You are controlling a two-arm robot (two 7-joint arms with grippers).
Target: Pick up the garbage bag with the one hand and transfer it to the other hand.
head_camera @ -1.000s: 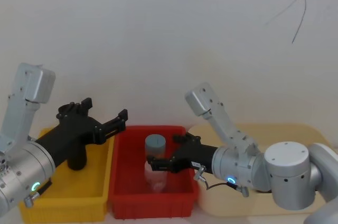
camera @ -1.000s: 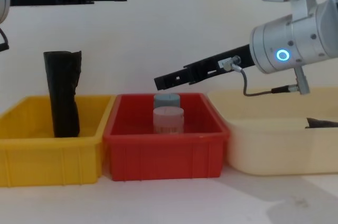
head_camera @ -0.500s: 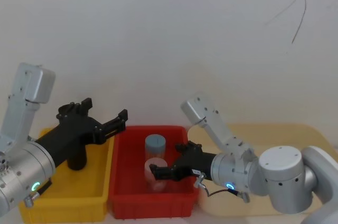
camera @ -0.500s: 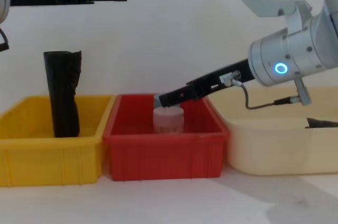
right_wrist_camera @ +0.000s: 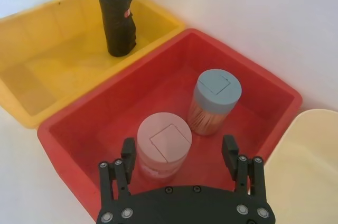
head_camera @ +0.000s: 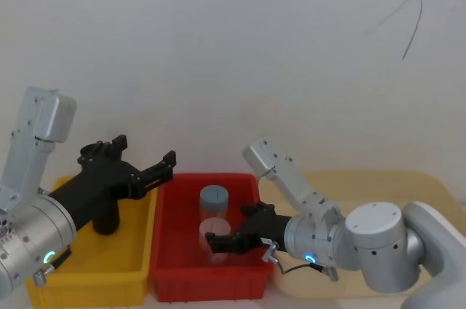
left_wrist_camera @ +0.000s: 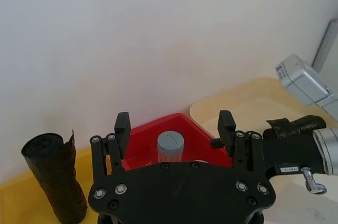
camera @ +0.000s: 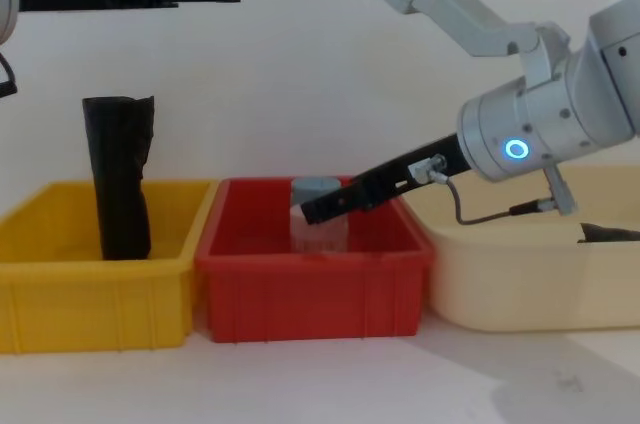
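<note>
Red plastic marks the middle of the scene: a red bin holding two jars, one with a grey-blue lid and one with a pink lid. The right gripper, on the arm with the blue ring light, reaches down into the red bin with its fingers spread wide and nothing in their grasp. The pink-lidded jar stands in the gap between them, closer to one finger than the other; whether it touches that finger cannot be told. The left gripper, on the arm with the green ring light, hangs in the air above the yellow bin that adjoins the red bin on the robot's left, its fingers also wide apart and empty. A tall black roll with a ragged flap stands upright in that yellow bin. The garbage bag lies in the cream tray on the red bin's other side, around the middle of the tray's length, apart from both grippers.
</note>
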